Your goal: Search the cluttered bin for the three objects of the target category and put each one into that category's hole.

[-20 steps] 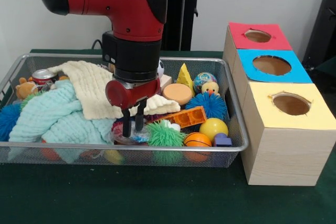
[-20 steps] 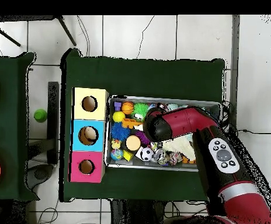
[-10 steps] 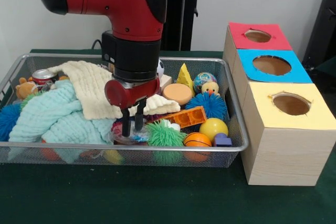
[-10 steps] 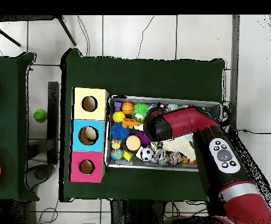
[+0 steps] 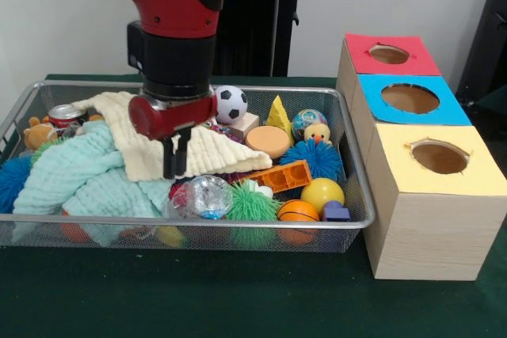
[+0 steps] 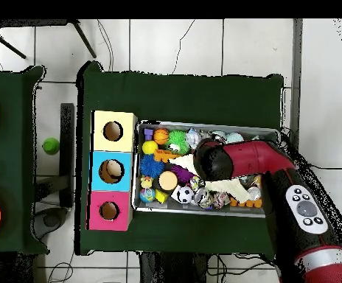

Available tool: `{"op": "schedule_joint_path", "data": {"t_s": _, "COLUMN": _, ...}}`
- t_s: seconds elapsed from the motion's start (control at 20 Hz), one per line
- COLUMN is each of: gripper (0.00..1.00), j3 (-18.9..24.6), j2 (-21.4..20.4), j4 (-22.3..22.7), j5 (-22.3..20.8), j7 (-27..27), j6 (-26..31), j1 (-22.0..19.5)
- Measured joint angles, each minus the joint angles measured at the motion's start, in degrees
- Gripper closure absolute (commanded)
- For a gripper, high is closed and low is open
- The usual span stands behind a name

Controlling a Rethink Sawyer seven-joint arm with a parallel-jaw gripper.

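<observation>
The silver wire-mesh bin point(image 5: 238, 223) holds a heap of toys and two cloths; it also shows in the overhead view point(image 6: 203, 124). The hole point(image 5: 409, 98) is the large round cutout in the blue-topped box, and it shows in the overhead view too point(image 6: 110, 171). My gripper point(image 5: 174, 165) hangs over the bin's middle, in front of the cream cloth point(image 5: 142, 136). Its fingers stand close together with nothing seen between them. A clear glitter ball point(image 5: 207, 195) lies just below and right of it. A soccer ball point(image 5: 230, 104), a yellow ball point(image 5: 322, 193) and a small basketball point(image 5: 299, 211) lie further right.
A mint cloth point(image 5: 83, 172) covers the bin's left side, with a can point(image 5: 65, 115) and a teddy point(image 5: 37, 132) behind it. A blue spiky ball point(image 5: 320, 158), a green spiky ball point(image 5: 252, 202) and an orange brick point(image 5: 281, 176) lie at the right. Red-topped point(image 5: 390, 55) and yellow-topped point(image 5: 438, 157) boxes flank the blue one.
My gripper has risen and moved left in the front view, and its fingers have drawn together. The clear glitter ball and the soccer ball have come into view.
</observation>
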Motion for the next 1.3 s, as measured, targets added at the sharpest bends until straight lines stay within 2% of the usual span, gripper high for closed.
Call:
{"op": "schedule_joint_path", "data": {"t_s": 0.3, "gripper": 1.0, "j3": 0.1, "j2": -4.6, "j4": 3.0, "j5": 1.7, "j7": 0.0, "j6": 3.2, "j1": -3.5}}
{"op": "schedule_joint_path", "data": {"t_s": 0.55, "gripper": 1.0, "j3": 0.1, "j2": -6.6, "j4": 4.3, "j5": 2.3, "j7": 0.0, "j6": 3.9, "j1": -5.1}}
{"op": "schedule_joint_path", "data": {"t_s": 0.8, "gripper": 1.0, "j3": 0.1, "j2": -6.6, "j4": 4.3, "j5": 2.3, "j7": 0.0, "j6": 3.9, "j1": -4.3}}
{"op": "schedule_joint_path", "data": {"t_s": 1.3, "gripper": 1.0, "j3": 1.1, "j2": -3.8, "j4": 4.4, "j5": 4.3, "j7": 0.0, "j6": 3.9, "j1": -2.1}}
